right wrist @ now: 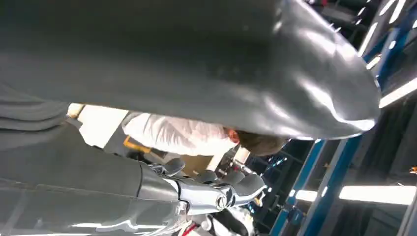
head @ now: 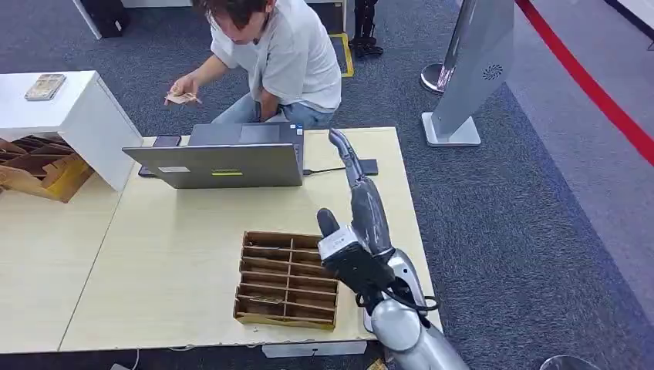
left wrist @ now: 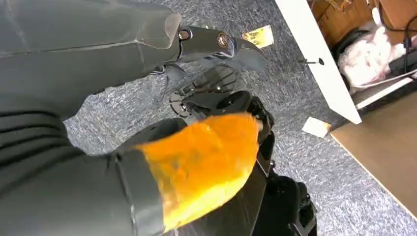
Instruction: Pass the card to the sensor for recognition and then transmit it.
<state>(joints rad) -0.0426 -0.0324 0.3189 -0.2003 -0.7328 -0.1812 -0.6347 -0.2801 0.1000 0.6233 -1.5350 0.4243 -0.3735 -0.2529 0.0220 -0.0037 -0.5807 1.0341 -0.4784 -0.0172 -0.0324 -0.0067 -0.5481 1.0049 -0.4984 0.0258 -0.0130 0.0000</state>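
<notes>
From the head view, I see my right hand [head: 356, 193] raised above the table [head: 170, 262], fingers stretched toward the laptop [head: 224, 158] and holding nothing. A brown divided tray [head: 285, 279] lies just beside my arm. Behind the laptop, a person [head: 281, 54] holds the card [head: 181, 98] away from the table. At the left wrist, my left hand [left wrist: 211, 64] hangs over the carpet [left wrist: 295, 98], its fingers apart and empty. At the right wrist, the fingers [right wrist: 236, 187] are extended, with the person behind them.

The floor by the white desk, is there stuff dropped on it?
Yes. In the left wrist view a yellow slip and a pale card lie loose on the grey carpet beside the white panel, as if dropped.
</notes>
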